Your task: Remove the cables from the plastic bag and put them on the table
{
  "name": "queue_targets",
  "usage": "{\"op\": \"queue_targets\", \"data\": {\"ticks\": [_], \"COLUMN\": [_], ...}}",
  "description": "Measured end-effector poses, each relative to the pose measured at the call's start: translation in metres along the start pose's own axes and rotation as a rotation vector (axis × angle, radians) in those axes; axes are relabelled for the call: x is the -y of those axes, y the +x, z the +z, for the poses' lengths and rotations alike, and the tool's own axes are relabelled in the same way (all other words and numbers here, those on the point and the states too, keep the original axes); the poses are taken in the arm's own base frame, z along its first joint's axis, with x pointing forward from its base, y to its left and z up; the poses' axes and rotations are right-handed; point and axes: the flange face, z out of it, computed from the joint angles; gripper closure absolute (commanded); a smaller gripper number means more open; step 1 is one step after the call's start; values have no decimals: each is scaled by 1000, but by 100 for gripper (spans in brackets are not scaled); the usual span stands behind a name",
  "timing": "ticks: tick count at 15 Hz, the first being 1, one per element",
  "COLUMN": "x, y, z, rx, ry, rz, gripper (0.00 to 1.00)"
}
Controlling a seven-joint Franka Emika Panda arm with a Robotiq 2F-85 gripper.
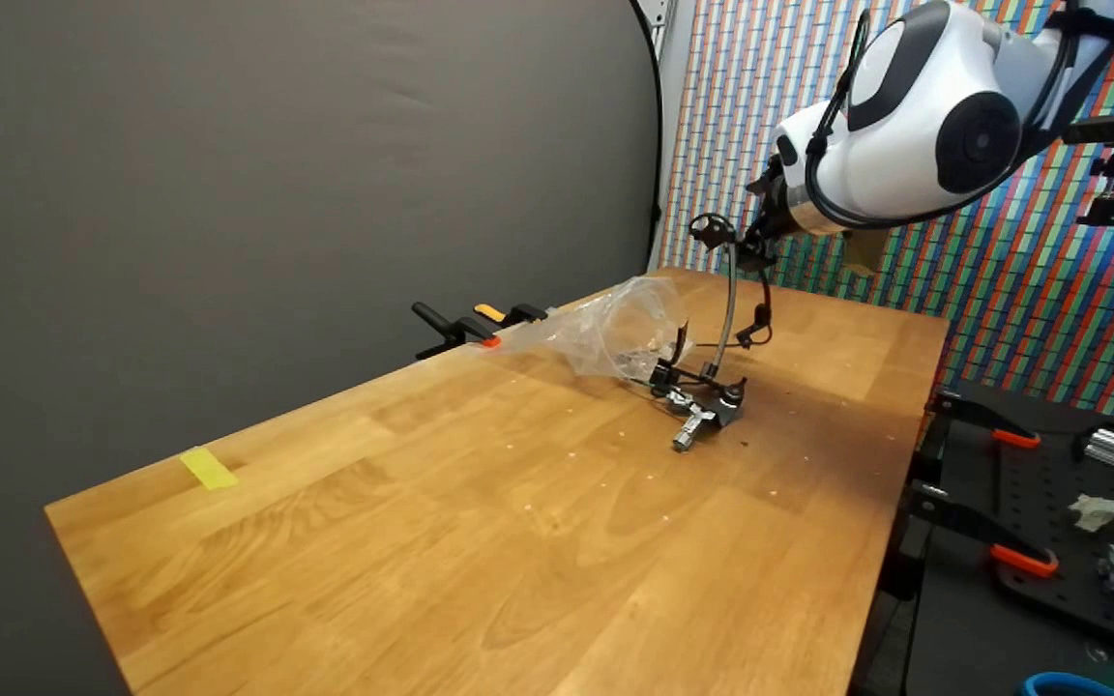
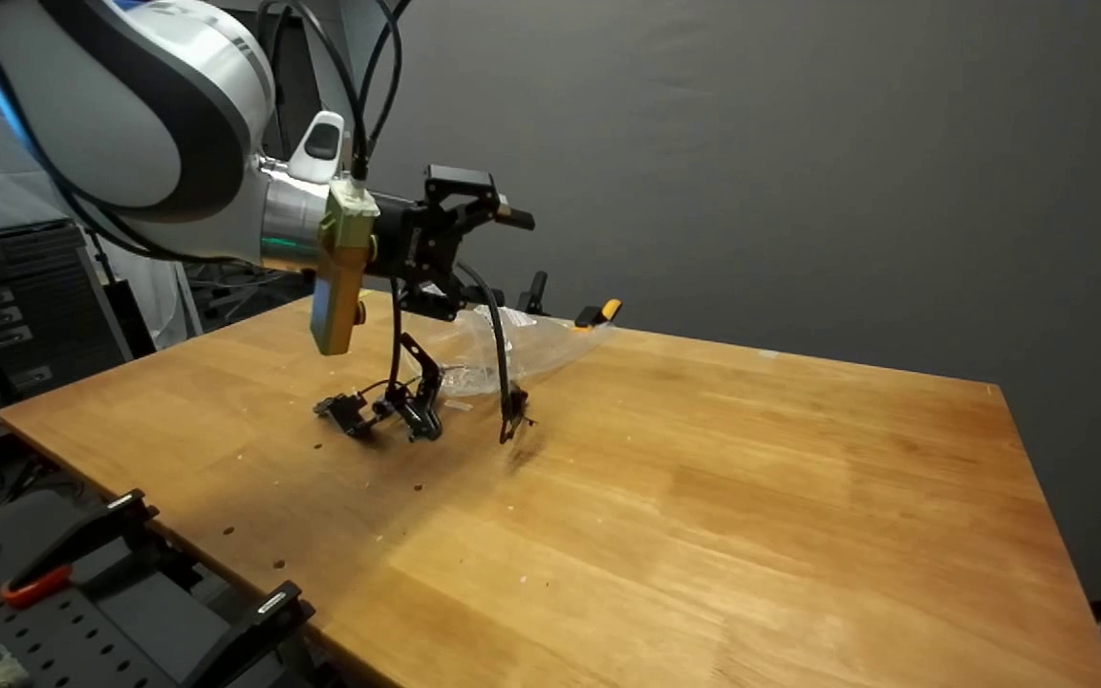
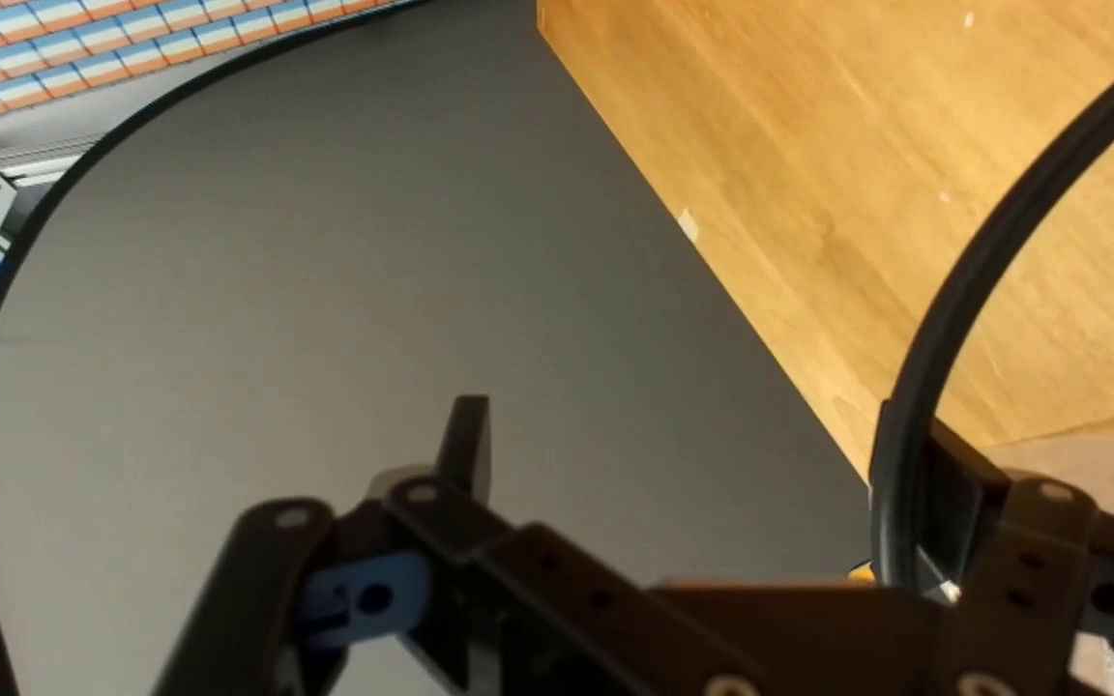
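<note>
Gray backdrop [image 1: 325, 193] and patterned wall [image 1: 1021, 290] beside a wooden table [image 2: 751, 535]. My gripper [image 3: 680, 425] is poised above the wood, its fingers [image 2: 515, 219] spread well apart; the backdrop shows between them in the wrist view. Over the lower finger hangs a draped cable [image 3: 1026, 208], its lengths reaching down toward the table in both exterior views. Below my jaws sit the dark cable ends [image 2: 421, 413] and a silver connector [image 1: 692, 427], the last resting on the wood; whether every end touches down I cannot tell. The bag [image 1: 605, 333], clear and crumpled, lies below and ahead of my jaws, its broad end just beside the cable ends, its narrow end drawn out to the clamps [image 1: 468, 331]. Whether any cable reaches inside it I cannot tell through the glare and folds. Edges: ahead of my jaws, the backdrop-side edge runs just past the bag; behind them, the opposite edge borders a dark bench [image 1: 963, 628]. Room: to one side of my jaws the wood extends broadly, with a strip of yellow tape [image 1: 209, 468] near the backdrop-side edge, well apart from them.
</note>
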Motion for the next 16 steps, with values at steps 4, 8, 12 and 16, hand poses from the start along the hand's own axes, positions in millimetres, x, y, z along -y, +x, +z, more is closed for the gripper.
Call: {"op": "queue_targets", "data": {"ticks": [4, 8, 12, 16], "x": [0, 0, 0, 4], "y": [-4, -4, -4, -3], "z": [0, 0, 0, -1], "rx": [8, 8, 8, 11], "ry": [2, 2, 2, 28], "rz": [-21, -25, -26, -34], "gripper": [0, 0, 0, 0]}}
